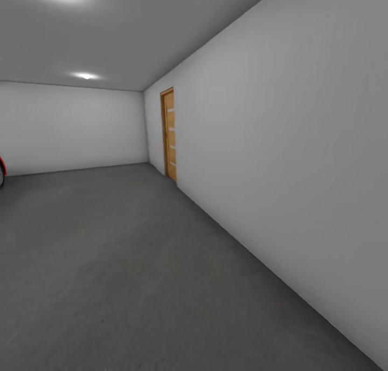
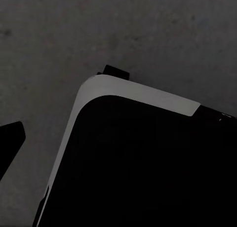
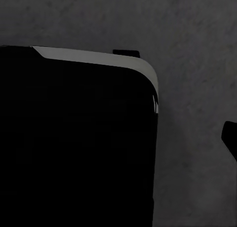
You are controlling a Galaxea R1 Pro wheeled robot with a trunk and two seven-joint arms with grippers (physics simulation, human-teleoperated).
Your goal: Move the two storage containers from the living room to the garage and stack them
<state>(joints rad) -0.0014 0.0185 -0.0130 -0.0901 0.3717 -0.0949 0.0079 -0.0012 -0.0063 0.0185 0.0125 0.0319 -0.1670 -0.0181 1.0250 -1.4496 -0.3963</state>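
The rough, dark grey concrete floor (image 1: 108, 263) spreads from the foreground of the head view toward the far wall, matte and faintly mottled. Both wrist views look down on the same concrete (image 2: 148, 34), past a black, rounded-cornered robot body panel with a pale grey rim (image 2: 138, 93) (image 3: 98, 56). Whether either gripper's fingers are parted or closed cannot be told. Along the right runs a plain pale grey wall (image 1: 302, 161), smooth and bare, with a narrow wooden door (image 1: 170, 135) set in it farther on. A sliver of the red car (image 1: 2, 169) shows at the left edge of the garage.
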